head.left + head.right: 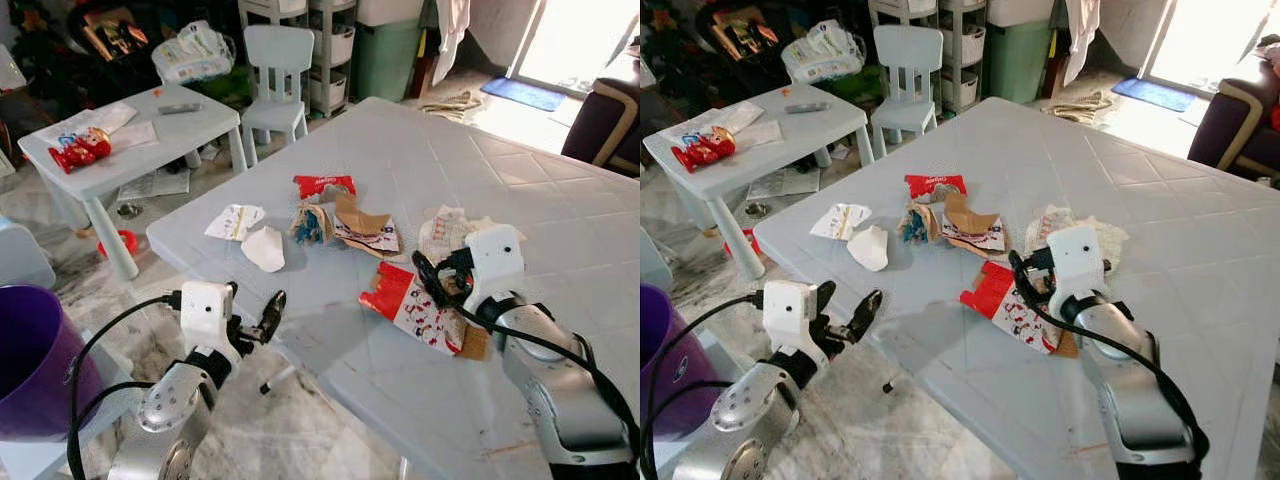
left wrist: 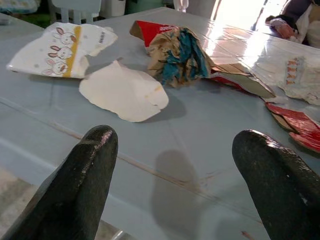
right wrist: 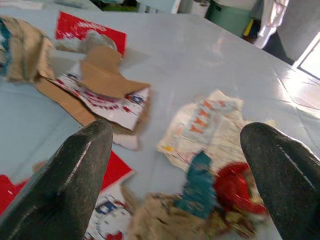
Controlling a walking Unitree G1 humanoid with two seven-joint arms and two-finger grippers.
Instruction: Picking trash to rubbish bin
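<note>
Hovering over the table (image 1: 560, 230), the right gripper (image 3: 175, 165) holds spread, empty fingers above a crumpled wrapper (image 3: 200, 210). Descend squarely, then close. The left gripper (image 2: 175, 175), likewise wide and empty, faces white paper (image 2: 125, 92) at twelve o'clock.

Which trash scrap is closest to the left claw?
The plain white paper scrap, blank and unprinted, near the table's edge, ahead of the open left claw.
</note>
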